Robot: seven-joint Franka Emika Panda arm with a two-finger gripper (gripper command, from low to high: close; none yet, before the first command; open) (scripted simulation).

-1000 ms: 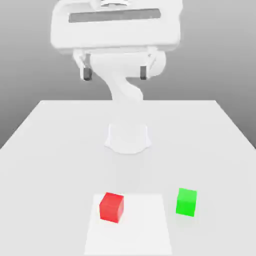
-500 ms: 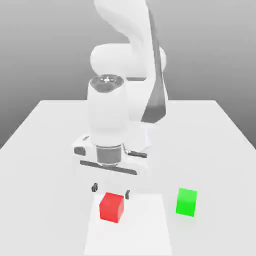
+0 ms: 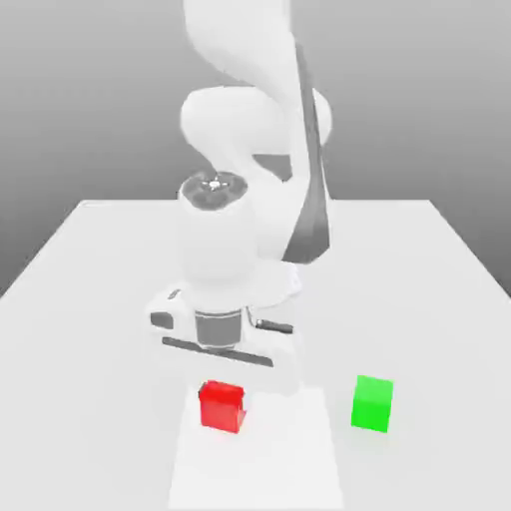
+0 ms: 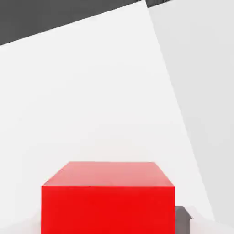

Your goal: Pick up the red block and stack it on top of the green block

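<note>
A plain grey backdrop stood behind a white table, on which a brighter white square patch lay at the near edge. The white Panda arm reached down over this patch, its hand directly above the red block. The gripper sat low on the red block with its jaws drawn in narrow against the cube's sides; in the hand view one dark fingertip showed just beside the red block. The block was held just above the patch. The green block stood on the table toward the exterior view's right, apart from the red block.
</note>
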